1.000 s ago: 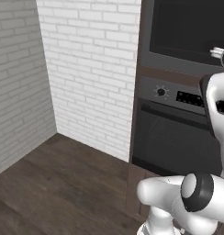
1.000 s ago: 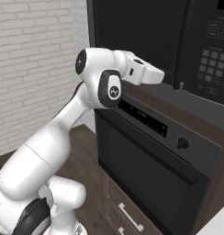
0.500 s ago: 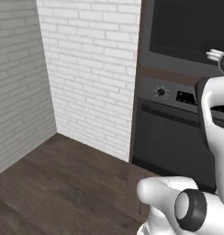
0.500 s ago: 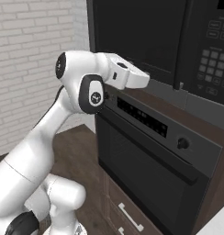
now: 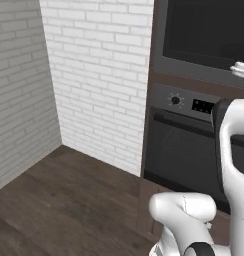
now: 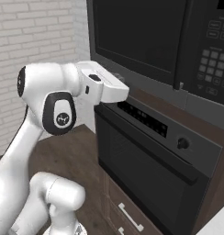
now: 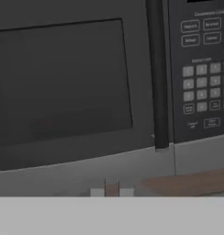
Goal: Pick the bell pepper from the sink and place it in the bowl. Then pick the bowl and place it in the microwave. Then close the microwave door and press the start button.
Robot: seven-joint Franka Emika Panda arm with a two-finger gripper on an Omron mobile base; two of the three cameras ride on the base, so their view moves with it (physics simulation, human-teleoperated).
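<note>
The microwave [image 6: 155,41] is built in above the oven, and its door [image 7: 63,78] is shut, a black panel with a dark window. The keypad [image 7: 201,69] with its rows of buttons sits to the door's right. My gripper [image 7: 111,192] hangs a little in front of the door's grey lower edge. Its fingertips are close together with nothing between them. My white hand [image 6: 104,87] hovers level with the microwave's lower left corner. The bell pepper, the bowl and the sink are out of view.
The oven [image 6: 150,156], with a knob [image 6: 182,143] and a display, stands right under the microwave. A drawer with a bar handle [image 6: 130,217] lies below it. A white brick wall [image 5: 99,75] is to the left, above dark wood floor [image 5: 64,200].
My hand has drawn back to the left and slightly down, away from the microwave's keypad side. The elbow has swung left with it.
</note>
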